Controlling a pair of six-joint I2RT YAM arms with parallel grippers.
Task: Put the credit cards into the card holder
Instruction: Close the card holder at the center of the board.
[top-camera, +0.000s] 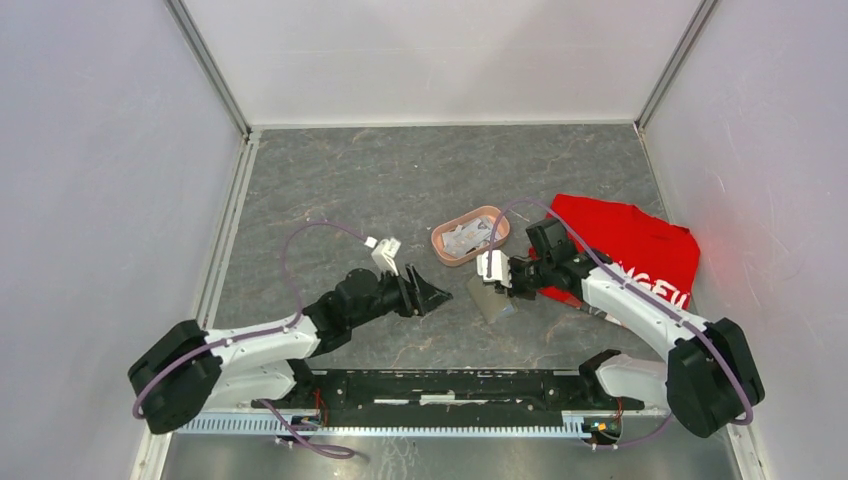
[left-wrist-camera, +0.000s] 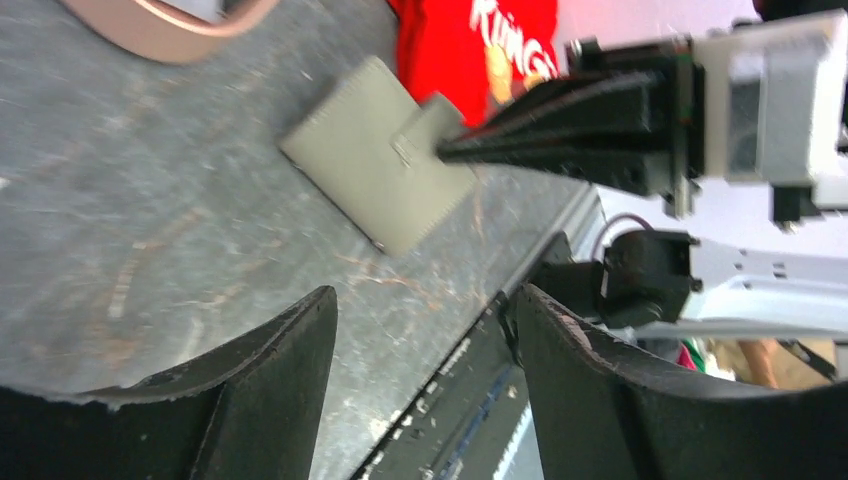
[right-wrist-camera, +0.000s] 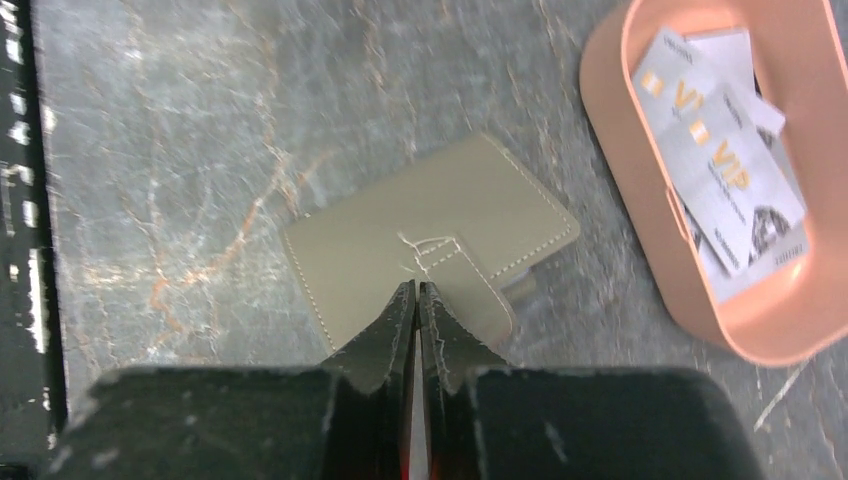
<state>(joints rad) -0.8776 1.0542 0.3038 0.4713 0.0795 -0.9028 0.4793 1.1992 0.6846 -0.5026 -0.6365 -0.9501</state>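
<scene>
Two black fingers (right-wrist-camera: 385, 335) of the right gripper (right-wrist-camera: 416, 290) are pressed almost together, leaving only a thin slit between them. Their tips sit right at the small strap (right-wrist-camera: 455, 265) on the card holder (right-wrist-camera: 360, 260). Whether a bit of the strap is pinched between them cannot be told.

The card holder is folded shut and rests on the grey table (top-camera: 380, 190), one corner pointing toward the arm bases. From the left wrist camera, the right gripper (left-wrist-camera: 445, 150) reaches in from the side and meets the card holder (left-wrist-camera: 365, 160) at the strap's edge.

Across from it, the left gripper (left-wrist-camera: 425, 300) has its jaws spread wide with nothing between them. It is near the card holder but apart from it. From above, the left gripper (top-camera: 432, 293) and the right gripper (top-camera: 497, 288) face each other, with the card holder (top-camera: 490, 303) between them.

Just beyond the card holder stands a pink oval tray (right-wrist-camera: 612, 150). The credit cards (right-wrist-camera: 715, 165) lie in it, piled loosely, pale with gold lettering. Behind the right arm, a red shirt (top-camera: 640, 245) is spread on the table.
</scene>
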